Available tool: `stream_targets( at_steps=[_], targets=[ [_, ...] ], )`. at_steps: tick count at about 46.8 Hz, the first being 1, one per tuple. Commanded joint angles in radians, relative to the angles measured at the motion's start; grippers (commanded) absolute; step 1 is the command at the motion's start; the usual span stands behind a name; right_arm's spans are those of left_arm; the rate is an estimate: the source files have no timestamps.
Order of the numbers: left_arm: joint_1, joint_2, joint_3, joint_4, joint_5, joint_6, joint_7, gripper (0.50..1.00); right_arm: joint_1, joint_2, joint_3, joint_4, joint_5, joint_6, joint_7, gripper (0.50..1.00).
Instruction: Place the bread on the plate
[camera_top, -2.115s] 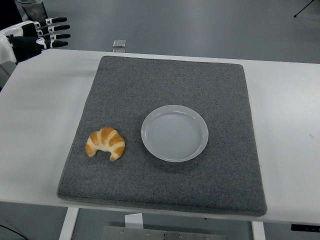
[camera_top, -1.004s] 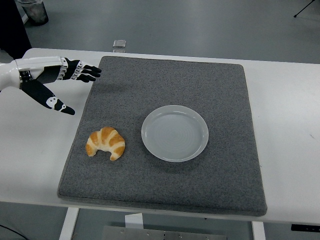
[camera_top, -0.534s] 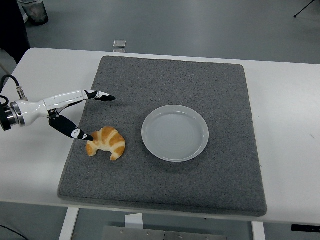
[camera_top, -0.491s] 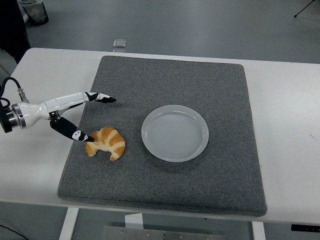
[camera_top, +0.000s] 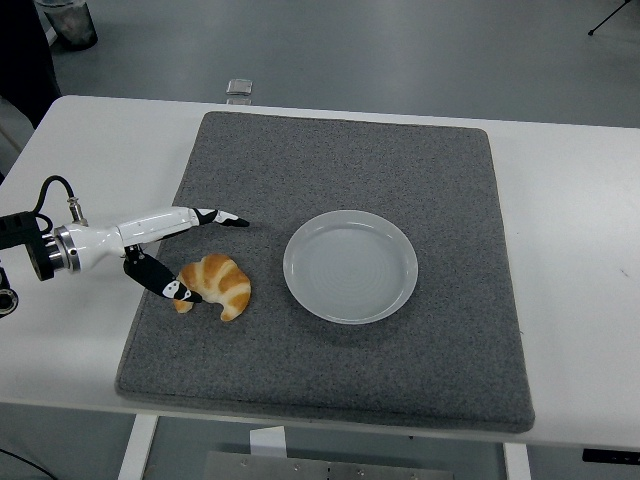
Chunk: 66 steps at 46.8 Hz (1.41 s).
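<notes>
A golden croissant (camera_top: 218, 286) lies on the left side of the grey mat (camera_top: 330, 180). To its right sits a white plate (camera_top: 349, 265), with nothing on it. My left hand (camera_top: 205, 255) reaches in from the left edge and is spread open around the croissant. Its thumb (camera_top: 170, 287) touches the bread's near left end, and its long fingers (camera_top: 222, 217) stretch over the mat just beyond the bread. Nothing is gripped. The right arm is out of view.
The mat covers most of the white table (camera_top: 570, 210). A small grey object (camera_top: 238, 88) lies at the table's far edge. A dark bin (camera_top: 66, 20) stands on the floor at top left.
My left hand came down from the far left corner to the croissant. In the last half second it slid right, and the thumb now rests against the bread. The croissant and the plate have not moved.
</notes>
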Motion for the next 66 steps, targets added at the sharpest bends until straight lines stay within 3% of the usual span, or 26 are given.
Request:
stream_targets(
  at_steps=[1,31,42,47,51,54,63,66],
  targets=[
    [0.000,-0.019,0.014,0.016,0.023,0.018,0.000,0.992,0.000,0.000,-0.001,0.000,0.000,0.000,0.000,0.952],
    [0.000,-0.050,0.044,0.036,0.063,0.037,0.003,0.981,0.000,0.000,0.001,0.000,0.000,0.000,0.000,0.952],
    [-0.002,-0.050,0.044,0.036,0.067,0.037,0.002,0.934,0.000,0.000,-0.001,0.000,0.000,0.001,0.000,0.952],
    [-0.002,-0.048,0.044,0.036,0.069,0.037,0.002,0.802,0.000,0.000,-0.001,0.000,0.000,0.000,0.000,0.952],
    [-0.002,-0.048,0.044,0.036,0.069,0.037,0.000,0.774,0.000,0.000,0.001,0.000,0.000,0.000,0.000,0.952],
    [0.000,-0.048,0.046,0.036,0.069,0.037,0.000,0.697,0.000,0.000,-0.001,0.000,0.000,0.000,0.000,0.952],
    [0.000,-0.044,0.051,0.036,0.092,0.037,-0.002,0.572,0.000,0.000,-0.001,0.000,0.000,0.000,0.000,0.952],
    [0.000,-0.041,0.051,0.036,0.095,0.037,-0.005,0.500,0.000,0.000,0.001,0.000,0.000,0.000,0.000,0.952]
  ],
)
